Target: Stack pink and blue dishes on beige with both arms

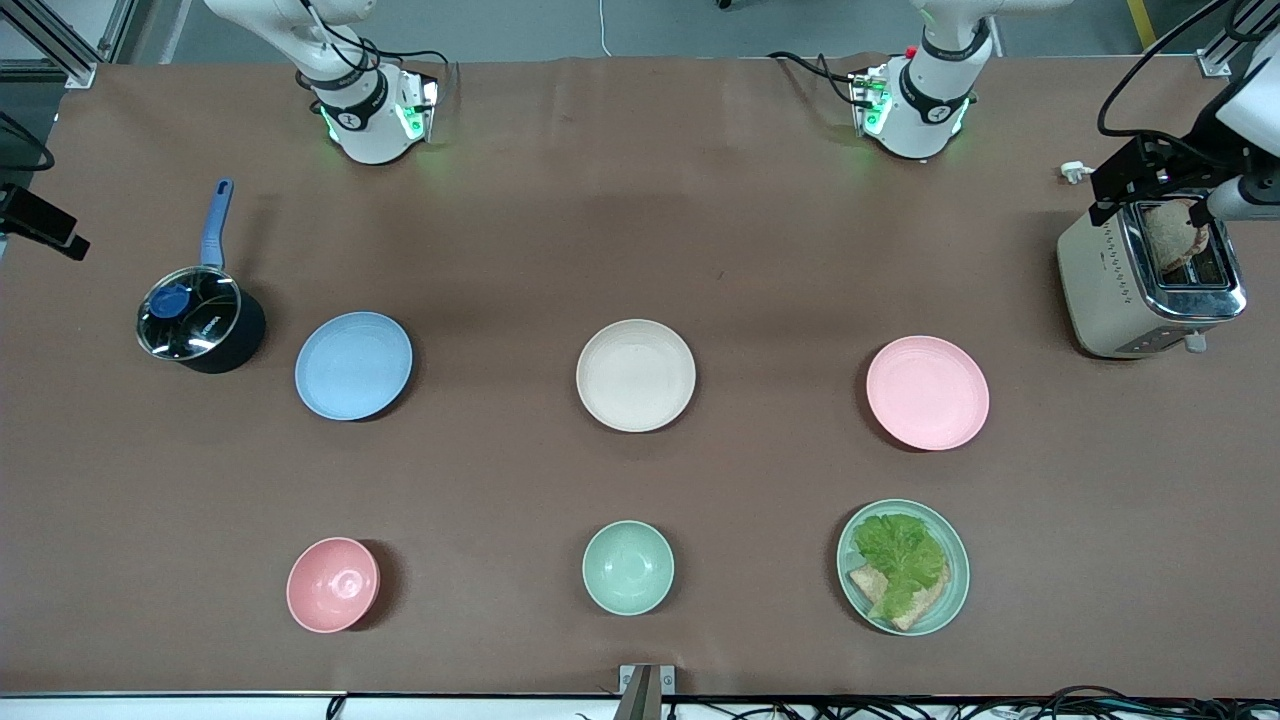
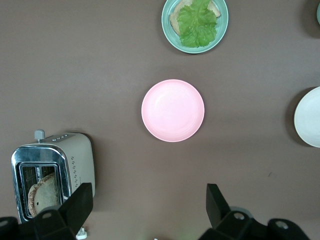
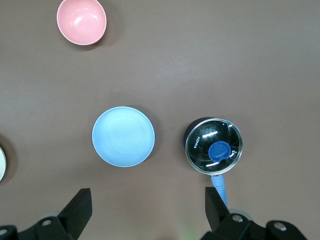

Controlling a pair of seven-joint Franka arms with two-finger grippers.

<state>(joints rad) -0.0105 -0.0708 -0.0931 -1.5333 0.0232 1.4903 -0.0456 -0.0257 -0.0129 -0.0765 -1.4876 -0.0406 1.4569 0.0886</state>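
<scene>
The cream-beige plate (image 1: 636, 375) lies at the table's middle. The pale blue plate (image 1: 353, 365) sits beside it toward the right arm's end, and the pale pink plate (image 1: 927, 392) toward the left arm's end. All three rest flat, apart from one another and bare. My left gripper (image 2: 148, 207) hangs open high over bare table, with the pink plate (image 2: 173, 110) well clear of its fingers (image 2: 80, 202). My right gripper (image 3: 148, 207) also hangs open high up, with the blue plate (image 3: 123, 136) well clear of it. Both grippers show in the front view.
A lidded dark saucepan (image 1: 200, 320) with a blue handle stands beside the blue plate. A toaster (image 1: 1150, 280) holding bread stands at the left arm's end. Nearer the front camera lie a small pink bowl (image 1: 333, 584), a mint-green bowl (image 1: 628, 567) and a mint-green plate of lettuce and bread (image 1: 903, 566).
</scene>
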